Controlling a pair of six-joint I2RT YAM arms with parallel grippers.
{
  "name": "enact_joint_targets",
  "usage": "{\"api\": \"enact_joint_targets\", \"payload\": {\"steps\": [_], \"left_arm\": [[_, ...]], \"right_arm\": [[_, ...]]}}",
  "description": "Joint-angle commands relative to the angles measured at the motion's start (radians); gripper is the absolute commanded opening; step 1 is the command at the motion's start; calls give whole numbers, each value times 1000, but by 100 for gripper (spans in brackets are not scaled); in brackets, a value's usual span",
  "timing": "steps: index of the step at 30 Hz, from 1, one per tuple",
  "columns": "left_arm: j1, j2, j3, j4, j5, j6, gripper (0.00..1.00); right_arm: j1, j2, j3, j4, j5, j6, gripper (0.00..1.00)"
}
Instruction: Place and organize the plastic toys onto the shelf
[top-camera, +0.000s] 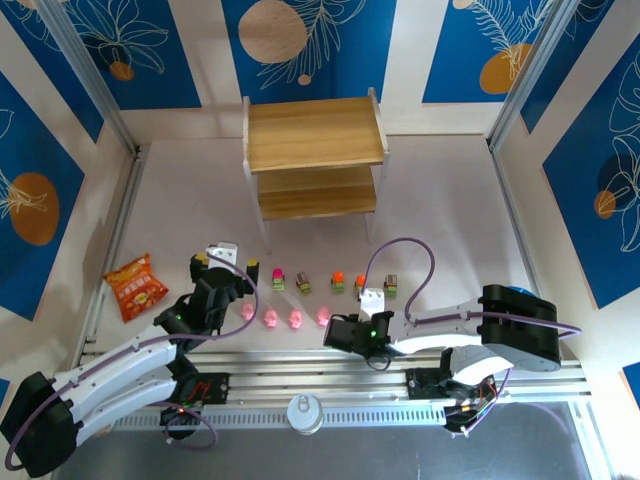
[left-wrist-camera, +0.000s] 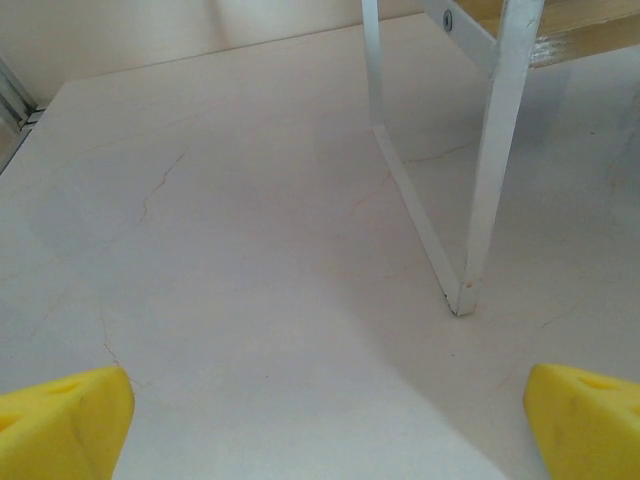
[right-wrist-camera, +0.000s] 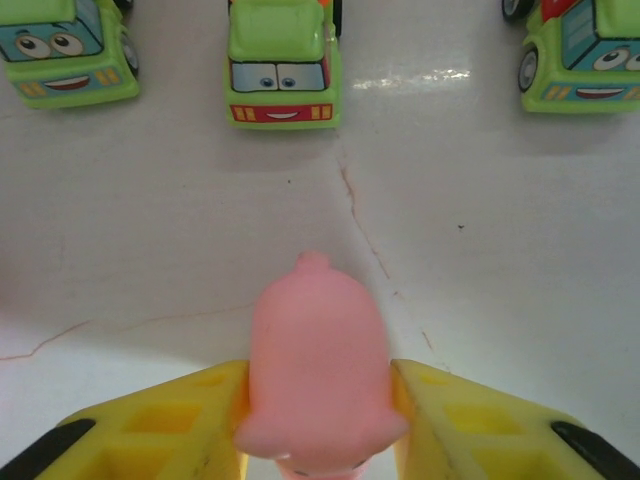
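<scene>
Pink figurine is sitting pinched in the right claw by the surface's near edge, seemingly gripped for carrying to the shelf; the left claw is hanging open, empty.

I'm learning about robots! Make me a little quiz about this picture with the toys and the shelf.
1. True or false: something already sits on the shelf.
2. What do the right arm's jaws hold? A) a green car B) a pink figurine C) the snack bag
3. Fill in: ___ pink figurines lie on the table in the top view.
Key: 1 false; 2 B; 3 four.
</scene>
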Motion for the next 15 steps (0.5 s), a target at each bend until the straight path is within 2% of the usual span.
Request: {"api": "enact_joint_targets", "payload": {"steps": [1,10,15], "left_arm": [[8,0,33,-5,10,-16,100],[9,3,33,6,39,-8,100],[9,1,31,41,120,4,100]], "right_arm": [[-3,8,-11,-7,19,5,37],[13,-16,1,-38,48,3,32],[13,-59,36,-96,70,-21,32]]}}
